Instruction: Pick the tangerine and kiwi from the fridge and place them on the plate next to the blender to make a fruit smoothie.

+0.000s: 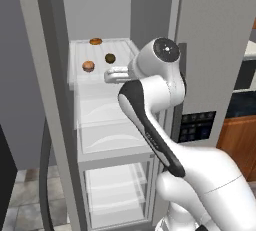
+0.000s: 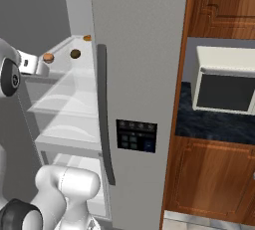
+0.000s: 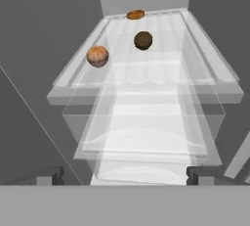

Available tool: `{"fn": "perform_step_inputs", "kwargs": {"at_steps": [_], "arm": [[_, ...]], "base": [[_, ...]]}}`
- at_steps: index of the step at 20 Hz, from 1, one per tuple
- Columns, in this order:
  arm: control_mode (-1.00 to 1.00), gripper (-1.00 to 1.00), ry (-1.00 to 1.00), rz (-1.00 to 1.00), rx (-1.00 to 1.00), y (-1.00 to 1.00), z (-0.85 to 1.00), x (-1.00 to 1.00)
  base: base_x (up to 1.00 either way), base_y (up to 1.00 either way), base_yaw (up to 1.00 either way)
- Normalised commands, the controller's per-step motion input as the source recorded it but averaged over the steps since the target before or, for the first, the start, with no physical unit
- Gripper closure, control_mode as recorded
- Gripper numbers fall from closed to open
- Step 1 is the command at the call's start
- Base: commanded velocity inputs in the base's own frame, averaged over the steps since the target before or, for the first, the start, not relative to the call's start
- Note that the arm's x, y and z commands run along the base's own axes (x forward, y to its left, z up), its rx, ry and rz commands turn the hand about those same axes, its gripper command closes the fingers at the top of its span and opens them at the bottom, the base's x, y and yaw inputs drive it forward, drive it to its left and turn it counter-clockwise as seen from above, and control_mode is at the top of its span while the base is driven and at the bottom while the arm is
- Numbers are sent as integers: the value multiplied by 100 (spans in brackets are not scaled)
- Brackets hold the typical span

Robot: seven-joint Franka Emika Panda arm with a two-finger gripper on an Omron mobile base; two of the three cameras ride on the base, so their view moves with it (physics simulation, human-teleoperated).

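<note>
- The fridge [image 1: 210,50] stands with its door open, and the arm reaches toward the top glass shelf [image 3: 146,68].
- The pincer [image 3: 124,173] is spread wide and holds nothing; its two dark tips stand far apart at the bottom of the hand view, in front of the shelf edge.
- The tangerine [image 3: 97,56] lies on this shelf at the front left. The kiwi [image 3: 143,40] lies a little deeper and to the right, apart from it.
- A third orange fruit [image 3: 135,14] rests at the back wall, well apart from both.
- I judge that the step in hand is the approach to the first fruit, probably the tangerine, because it is nearest to the pincer.
- To do it well, the hand should go forward at the fruit's height, with one finger on each side, and close only when the fruit is between them.
- The fruit is round and the glass is smooth, so a touch from one finger alone could make it roll away.
- Lower clear shelves [image 1: 115,130] are seen under the top one.
- To the right of the fridge there is a dark surface [image 2: 214,119] with a white microwave [image 2: 226,79] on it, and brown wooden cabinets [image 2: 214,179] below and above.
- The floor [image 1: 30,200] has grey tiles.
</note>
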Motion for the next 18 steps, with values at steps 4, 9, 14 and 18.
{"fn": "perform_step_inputs", "kwargs": {"at_steps": [4,9,14,18], "arm": [[-100,-100,0,3,0,5,1,53],[-100,-100,4,1,0,12,2,54],[-100,-100,5,0,0,19,0,38],[-100,-100,0,0,0,13,-3,8]], "base": [[0,0,0],[0,0,0],[0,0,0],[0,0,0]]}}
